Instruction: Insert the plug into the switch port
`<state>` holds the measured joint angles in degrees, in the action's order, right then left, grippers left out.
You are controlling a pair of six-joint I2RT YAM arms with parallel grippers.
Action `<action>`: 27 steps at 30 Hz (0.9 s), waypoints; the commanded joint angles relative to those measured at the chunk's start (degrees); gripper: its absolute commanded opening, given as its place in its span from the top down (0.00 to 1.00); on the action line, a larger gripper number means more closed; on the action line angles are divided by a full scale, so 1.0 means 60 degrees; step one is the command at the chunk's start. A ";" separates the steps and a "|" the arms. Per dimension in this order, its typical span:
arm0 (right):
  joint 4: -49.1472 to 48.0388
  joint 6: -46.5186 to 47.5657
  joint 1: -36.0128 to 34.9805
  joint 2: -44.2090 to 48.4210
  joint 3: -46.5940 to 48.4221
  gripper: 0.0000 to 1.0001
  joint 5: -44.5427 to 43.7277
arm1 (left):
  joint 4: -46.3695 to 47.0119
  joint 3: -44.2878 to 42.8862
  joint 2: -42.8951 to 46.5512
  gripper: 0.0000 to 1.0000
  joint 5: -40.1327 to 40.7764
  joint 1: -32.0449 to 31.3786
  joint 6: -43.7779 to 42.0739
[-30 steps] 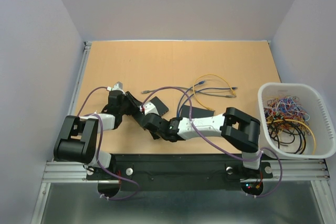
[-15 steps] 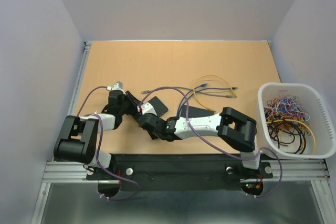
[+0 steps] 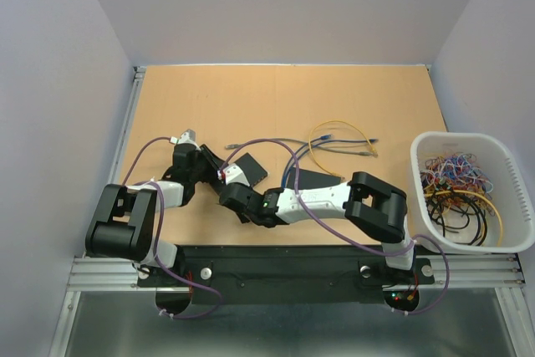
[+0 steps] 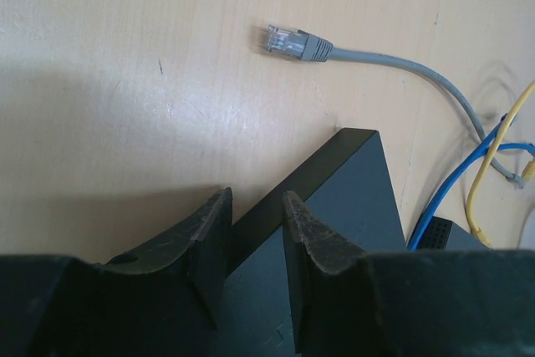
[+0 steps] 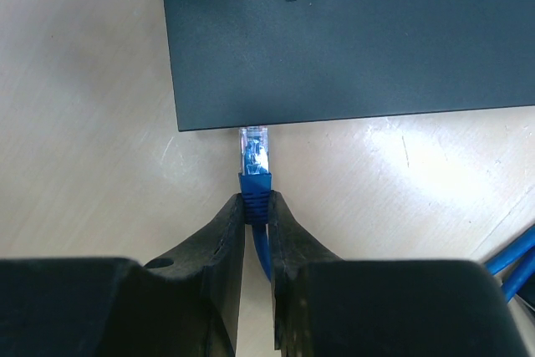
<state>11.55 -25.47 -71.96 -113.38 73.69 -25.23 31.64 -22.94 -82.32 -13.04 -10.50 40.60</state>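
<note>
Jaws stand part open at the black switch's edge; grey plug point(image 4: 288, 41) lies beyond.

Clear-tipped blue plug point(image 5: 255, 152), tip against the near edge of black TP-LINK switch point(image 5: 351, 39)

- A light wooden table point(image 3: 276, 98) fills the middle of the top view; its surface is pale, matte and faintly scratched.
- Plain pale grey walls close it in: a back wall point(image 3: 284, 6), a left wall point(image 3: 50, 106) and a right wall point(image 3: 493, 56).
- An aluminium rail point(image 3: 127, 131) runs along the table's left edge.
- An aluminium frame point(image 3: 109, 272) borders the near edge, with a grey metal sheet point(image 3: 292, 328) below it.
- The light is soft and even, with mild shadows.
</note>
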 commanded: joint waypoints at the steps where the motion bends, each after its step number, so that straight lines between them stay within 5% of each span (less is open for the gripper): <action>1: -0.0856 0.0202 0.0260 0.0147 0.0389 1.00 -0.0687 | -0.0351 0.0307 0.0186 0.59 -0.0493 -0.0300 0.0206; 17: -0.0885 0.1081 0.0685 0.0396 0.0302 1.00 -0.0438 | -0.0336 0.1040 0.0918 0.59 -0.0377 -0.0696 0.0557; 27: -0.0914 0.1404 0.0963 0.0572 0.0082 1.00 -0.0467 | -0.0820 0.0542 -0.0163 0.58 0.0034 -0.0798 0.0938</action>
<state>11.77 -18.96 -69.06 -113.25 73.67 -22.63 35.64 -20.43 -79.15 -9.32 -13.15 44.58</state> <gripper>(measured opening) 0.194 0.418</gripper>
